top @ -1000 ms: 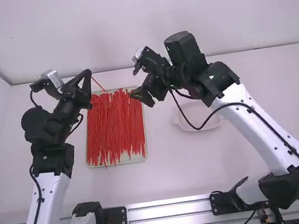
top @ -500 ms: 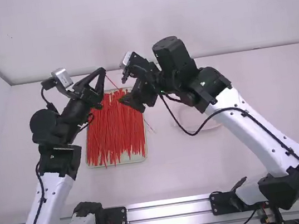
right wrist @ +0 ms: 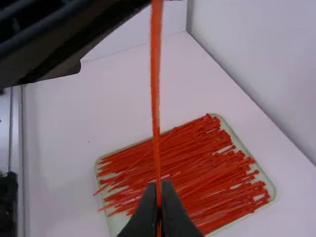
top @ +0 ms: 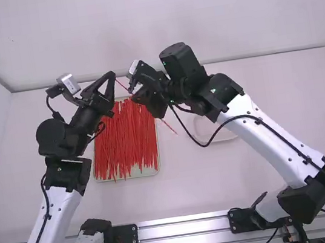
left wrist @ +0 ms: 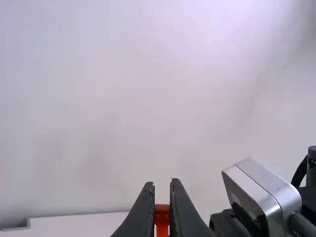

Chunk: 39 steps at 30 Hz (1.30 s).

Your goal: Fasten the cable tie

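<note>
A single red cable tie (top: 168,125) is stretched in the air above the tray between both grippers. My left gripper (top: 111,78) is shut on one end of it; in the left wrist view the red strip (left wrist: 161,223) sits pinched between the fingers of that gripper (left wrist: 162,191). Just to the right, my right gripper (top: 137,92) is shut on the same tie, whose loose tail hangs down past it towards the table. In the right wrist view the tie (right wrist: 156,98) runs straight from my right gripper (right wrist: 158,193) up to the dark left gripper (right wrist: 74,34).
A pale tray (top: 157,170) holding a heap of several red cable ties (top: 122,136) lies under the grippers; the same heap (right wrist: 197,163) shows in the right wrist view. A white bowl (top: 216,132) sits to the tray's right, partly behind the right arm.
The left gripper rose and shifted right with the tie. The right gripper moved left to meet it, and the tie's tail now hangs below the right gripper.
</note>
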{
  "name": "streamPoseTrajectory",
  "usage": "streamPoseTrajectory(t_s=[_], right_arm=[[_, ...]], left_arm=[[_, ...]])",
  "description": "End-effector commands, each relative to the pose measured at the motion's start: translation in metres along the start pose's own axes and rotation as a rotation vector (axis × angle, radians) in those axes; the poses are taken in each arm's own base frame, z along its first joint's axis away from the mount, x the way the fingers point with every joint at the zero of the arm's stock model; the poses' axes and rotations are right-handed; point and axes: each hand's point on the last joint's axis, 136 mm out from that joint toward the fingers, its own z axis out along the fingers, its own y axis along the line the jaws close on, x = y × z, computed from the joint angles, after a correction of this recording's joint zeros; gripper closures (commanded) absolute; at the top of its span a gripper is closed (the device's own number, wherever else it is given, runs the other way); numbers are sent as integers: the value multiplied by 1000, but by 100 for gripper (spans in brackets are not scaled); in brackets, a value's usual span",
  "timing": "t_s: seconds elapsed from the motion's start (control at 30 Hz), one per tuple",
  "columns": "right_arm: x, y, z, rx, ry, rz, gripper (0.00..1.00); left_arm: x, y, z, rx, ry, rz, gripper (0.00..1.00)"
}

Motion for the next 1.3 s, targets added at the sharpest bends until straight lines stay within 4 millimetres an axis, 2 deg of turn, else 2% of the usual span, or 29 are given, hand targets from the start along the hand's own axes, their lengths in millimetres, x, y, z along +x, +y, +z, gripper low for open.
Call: streamPoseTrajectory(t_s=[0.0,0.1,0.2,0.3,0.4,0.47,0.67,0.83,0.87,0.93,0.97,1.03,1.2,1.27], right_arm=[[-9,-1,-3,2,-20,-2,100],[-9,-1,-3,2,-19,-2,100],[-8,-5,-3,17,-16,0,100],[-7,-16,-6,50,-14,9,100],[-5,-33,-15,85,-24,27,100],[-6,-40,-18,101,-31,30,100],[-9,-84,-43,181,-91,58,100],[-13,-96,-59,98,-169,63,100],[-14,-100,-63,65,-194,65,100],[-14,-102,-68,17,-220,67,100],[-14,-101,-70,-5,-232,65,100],[-14,-101,-71,-51,-250,64,100],[-11,-87,-64,-171,-276,-16,100],[-12,-81,-63,-217,-289,-18,100]], left_arm=[[2,3,3,-4,1,1,98],[4,3,5,1,3,1,98],[4,5,8,-1,0,2,91],[-5,5,7,6,-32,95,86],[-19,20,2,-43,-69,93,79],[-23,23,0,-44,-76,96,76],[-30,12,1,67,-31,208,50],[-19,3,17,147,80,299,33],[-16,1,23,177,122,331,25],[-14,-2,31,216,169,366,18],[-14,-2,34,236,192,376,11],[-12,-6,41,288,244,386,2],[-2,-28,54,554,378,419,1],[-1,-31,58,626,408,414,1]])
